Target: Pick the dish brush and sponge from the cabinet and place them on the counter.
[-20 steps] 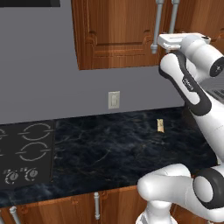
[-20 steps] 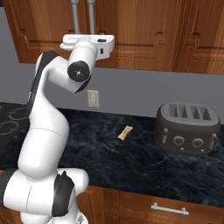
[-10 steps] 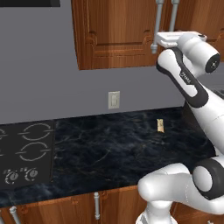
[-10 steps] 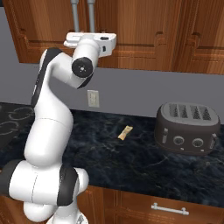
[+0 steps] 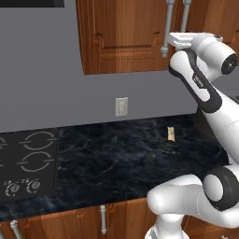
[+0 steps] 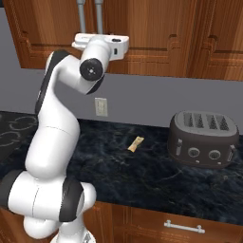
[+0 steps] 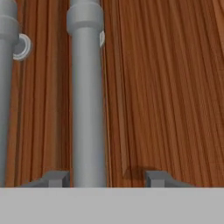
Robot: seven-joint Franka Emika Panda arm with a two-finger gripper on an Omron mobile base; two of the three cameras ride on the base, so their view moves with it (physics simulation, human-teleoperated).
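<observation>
The cabinet [image 5: 121,37] [image 6: 156,28] hangs on the wall with its reddish-brown doors shut, so the dish brush and the sponge are hidden. My gripper [image 7: 106,178] [image 5: 179,36] [image 6: 95,35] is raised against the door front [image 7: 175,87]. One long silver bar handle [image 7: 87,109] runs between the fingertips. The jaws are open: the left fingertip [image 7: 57,178] sits right beside the bar, while the right one [image 7: 155,177] stands apart from it. A second bar handle [image 7: 6,87] is alongside. The black counter [image 5: 116,158] [image 6: 142,175] lies below.
A small tan block [image 5: 171,134] [image 6: 135,144] lies on the counter near the back wall. A dark toaster [image 6: 201,140] stands to the right. The stovetop [image 5: 28,163] is at the left, and a wall outlet [image 5: 121,106] sits above the counter.
The jaws are still wide open around the bar handle. The hand has shifted slightly along the cabinet front; nothing on the counter has moved.
</observation>
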